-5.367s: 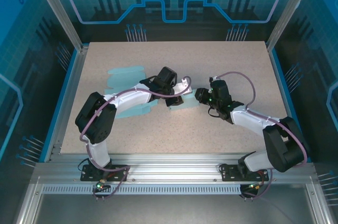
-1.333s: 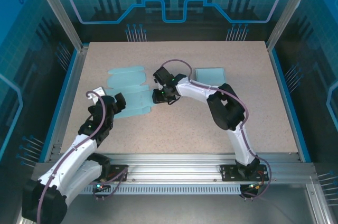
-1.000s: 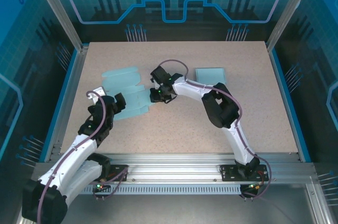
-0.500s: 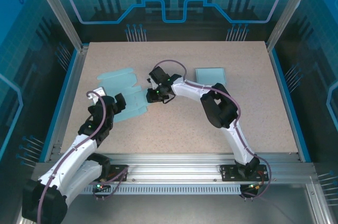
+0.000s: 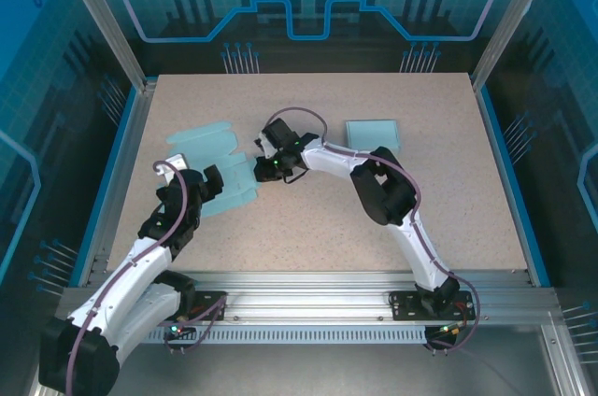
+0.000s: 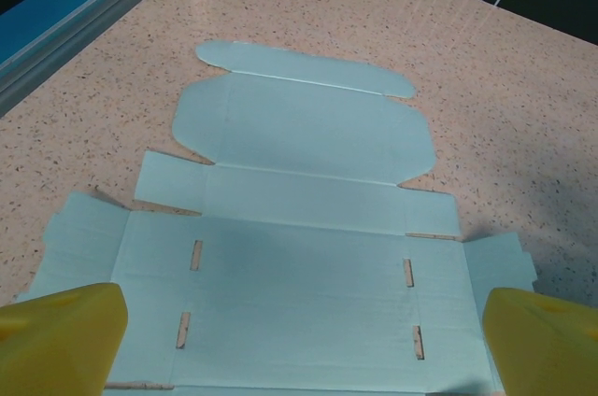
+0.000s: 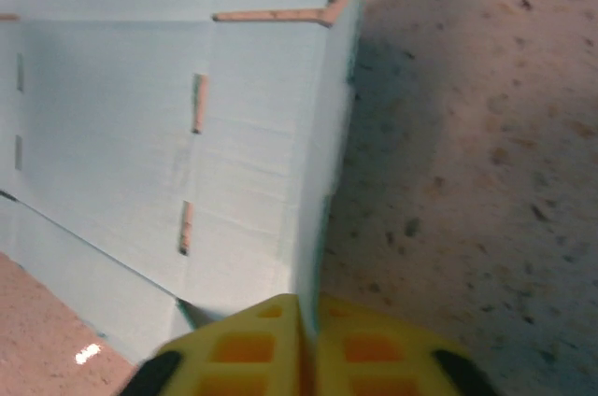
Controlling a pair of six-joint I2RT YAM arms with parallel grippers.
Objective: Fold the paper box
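no legible text, no labels — none

Counts: one surface (image 5: pixel 374 219). Two arms stood at its near edge: one left arm (image 5: pixel 131 265), one right arm (image 5: pixel 411 228). Two grippers, one per arm: one left gripper (image 5: pixel 196 172), one right gripper (image 7: pixel 304 340). Yellow fingers (image 6: pixel 56 335) numbered two in the left wrist view and two in the right wrist view, four total. Two paper items lay there: one flat box blank (image 5: pixel 220 148) and one folded box (image 5: pixel 373 134). The blank had four short slits (image 6: pixel 408 272), two per side.
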